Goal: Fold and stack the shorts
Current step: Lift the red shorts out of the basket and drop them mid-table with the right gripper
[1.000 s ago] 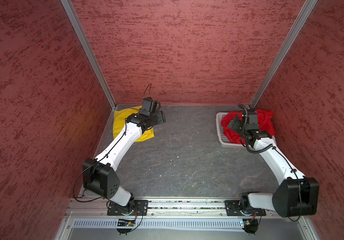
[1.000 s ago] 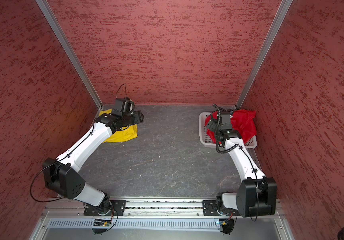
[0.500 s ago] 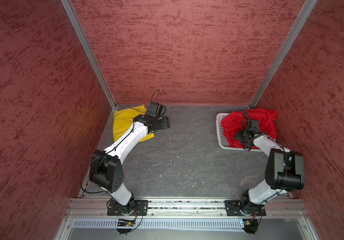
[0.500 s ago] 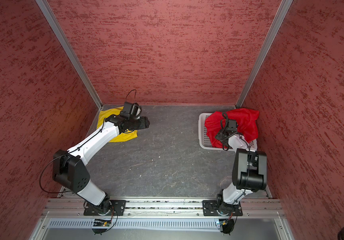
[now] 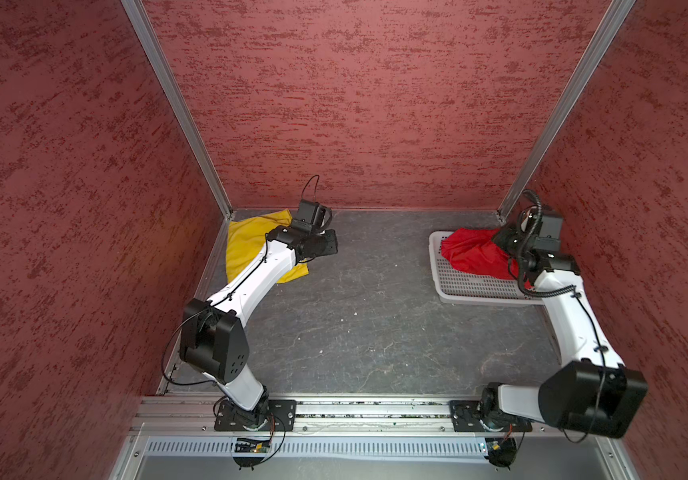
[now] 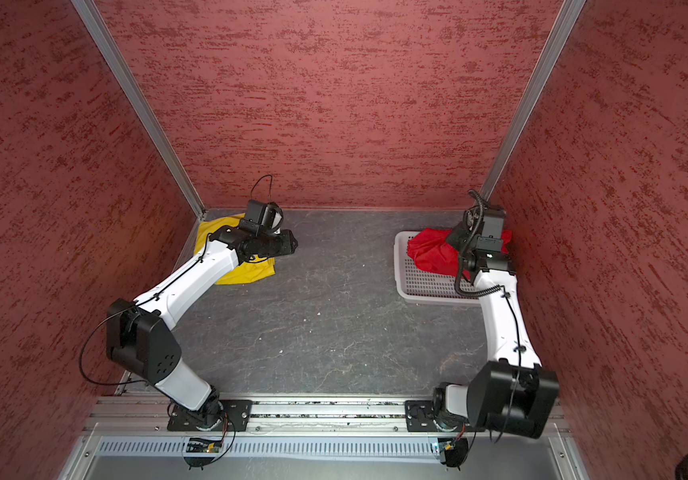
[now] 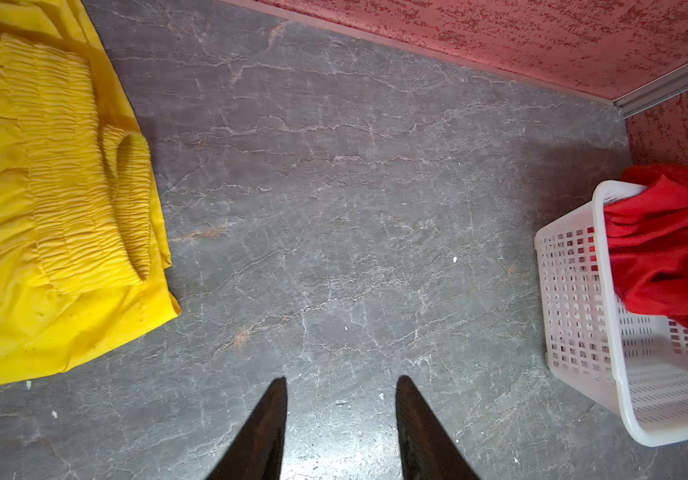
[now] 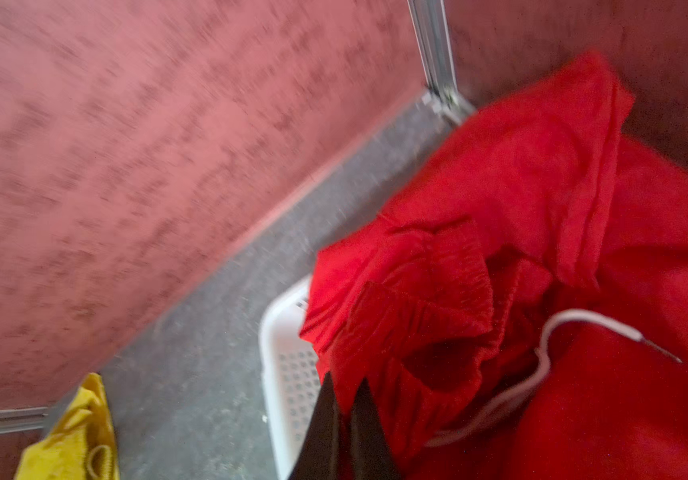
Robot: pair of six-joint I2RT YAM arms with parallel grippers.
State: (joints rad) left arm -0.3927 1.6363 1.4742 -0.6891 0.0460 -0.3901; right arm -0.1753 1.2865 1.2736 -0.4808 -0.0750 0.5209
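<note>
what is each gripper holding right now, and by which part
The right gripper pinches the red shorts at a fold near the waistband; the left gripper is open and holds nothing.

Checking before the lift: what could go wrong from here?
The right pincer pinches only a small fold of the red shorts, so it may slip. The shorts hang into the basket, so lifting could drag or tip it. The loose drawstring might snag.

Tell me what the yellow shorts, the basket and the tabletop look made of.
Yellow shorts: thin cloth, matte, with creases and a gathered elastic waistband.
Basket: white moulded plastic, slightly glossy, with perforated walls.
Tabletop: dark grey, veined like stone, perhaps a laminate; faint sheen.
</note>
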